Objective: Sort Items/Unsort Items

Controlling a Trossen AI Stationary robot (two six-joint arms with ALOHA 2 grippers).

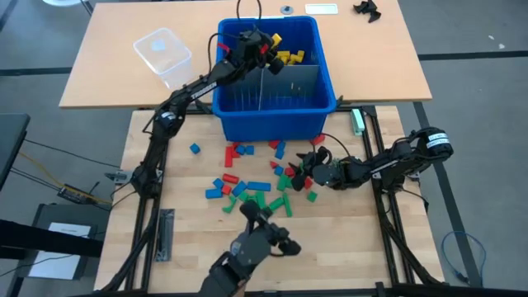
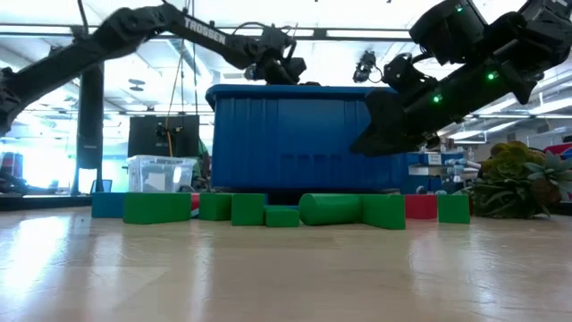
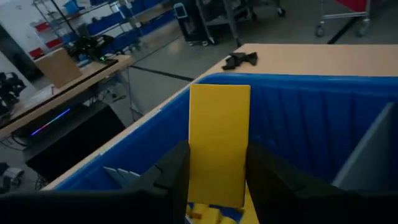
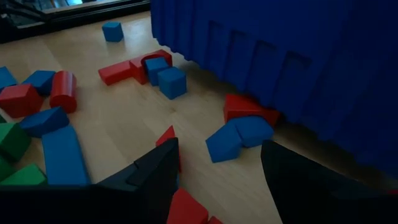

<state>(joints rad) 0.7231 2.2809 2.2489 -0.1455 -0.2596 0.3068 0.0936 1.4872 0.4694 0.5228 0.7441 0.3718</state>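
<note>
The left end effector [image 3: 214, 180] is hovering over the blue bin [image 1: 322, 78], clenching a yellow block [image 3: 217, 143] upright between its fingers, with more yellow blocks [image 1: 290, 57] lying directly beneath it in that compartment. To do this well, it is probably best lowering closer to that pile before letting go, staying clear of the grey divider [image 1: 289, 82] beside it. The right end effector [image 4: 214, 180] is hanging released just above the counter [image 1: 181, 177], where red, blue and green blocks [image 1: 256, 191] are lying scattered ahead of it; a red wedge [image 4: 169, 140] is lying on the counter below its fingers, ungripped.
</note>
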